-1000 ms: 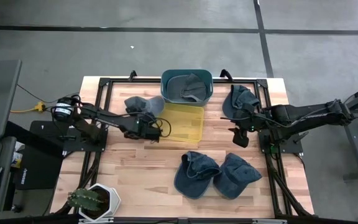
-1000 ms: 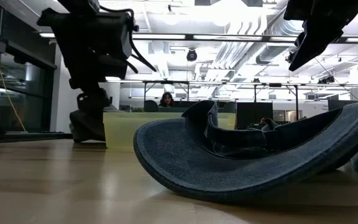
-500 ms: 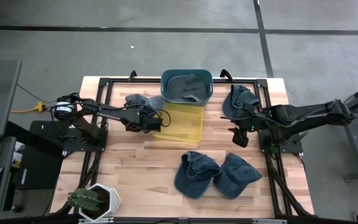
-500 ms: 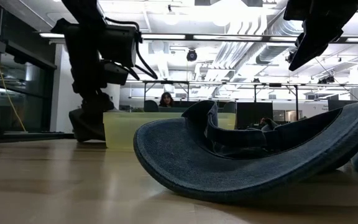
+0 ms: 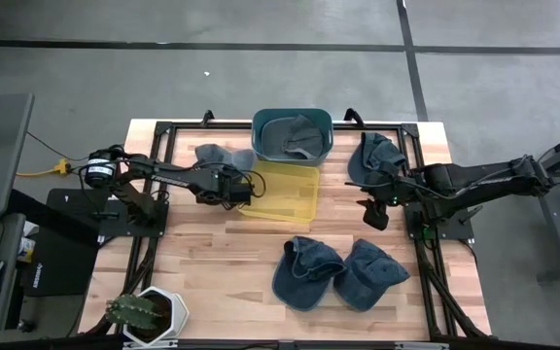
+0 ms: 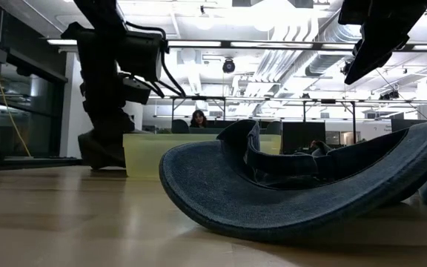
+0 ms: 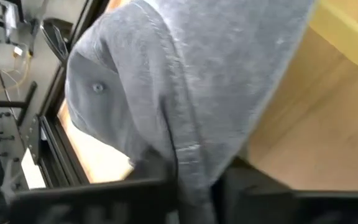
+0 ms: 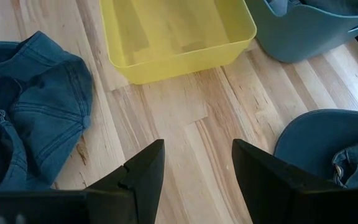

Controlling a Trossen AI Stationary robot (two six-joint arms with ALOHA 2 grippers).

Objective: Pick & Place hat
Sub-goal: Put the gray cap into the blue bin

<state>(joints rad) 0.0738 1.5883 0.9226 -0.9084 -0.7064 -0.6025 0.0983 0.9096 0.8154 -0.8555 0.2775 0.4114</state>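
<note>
A grey hat point(image 5: 222, 158) lies on the table at the far left, beside the yellow bin point(image 5: 285, 192) and the teal bin point(image 5: 292, 134), which has another hat in it. My left gripper point(image 5: 233, 188) stands at the grey hat's near edge and is shut on it point(image 7: 166, 81). My right gripper point(image 5: 375, 211) hangs open above bare wood at the right, touching nothing. Two denim hats point(image 5: 309, 270) point(image 5: 369, 274) lie near the front edge. A third denim hat point(image 5: 377, 156) lies at the far right. My left gripper pinches the grey hat's stitched near edge point(image 7: 194, 177) between its two fingers point(image 7: 151, 177). It comes at the hat from the near side, slanting down. The rest of the hat spreads away from the fingers, low over the table.
The yellow bin point(image 8: 173, 37) stands just right of the grey hat, and the teal bin point(image 8: 309, 31) stands behind it. A potted cactus point(image 5: 144, 313) sits at the front left corner. Bare wood lies between the bins and the front denim hats point(image 6: 295, 185).
My left gripper has moved toward the table's far edge, up to the grey hat's near edge. The right arm has kept still.
</note>
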